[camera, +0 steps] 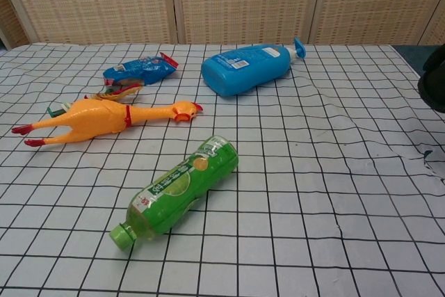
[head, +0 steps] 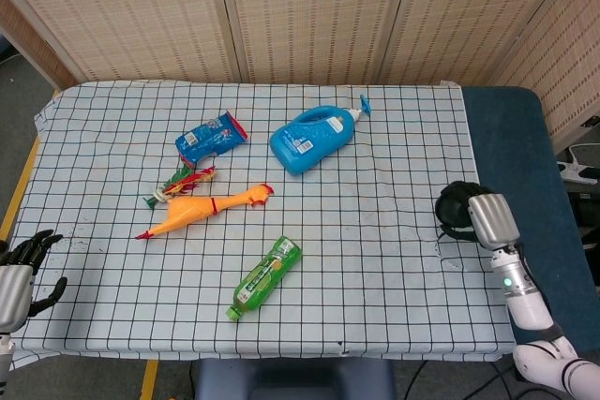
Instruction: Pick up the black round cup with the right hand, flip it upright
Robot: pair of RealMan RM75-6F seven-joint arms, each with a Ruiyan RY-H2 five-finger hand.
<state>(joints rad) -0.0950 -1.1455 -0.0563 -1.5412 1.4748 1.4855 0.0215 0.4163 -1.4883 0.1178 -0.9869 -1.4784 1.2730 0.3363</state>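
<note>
cup position: the black round cup (head: 456,210) sits at the right edge of the checkered table (head: 375,259), wrapped by the right hand (head: 483,219) on its right side; in the chest view only a dark sliver of it shows at the frame's right edge (camera: 435,85)
cup attitude: looks lifted off the cloth or barely on it, i can't tell which; which way its mouth faces is hidden
nearer hand: the right one by far; the left hand (head: 21,271) rests well apart at the opposite near corner
right hand state: fingers curled round the cup's body, gripping it
left hand state: fingers spread, nothing in them
what the flip turns on: the wrist needs to roll with the cup away from the table's edge, i'd guess
bystanders: green bottle (head: 263,278), rubber chicken (head: 204,210), blue jug (head: 313,139), all well apart from the cup
</note>
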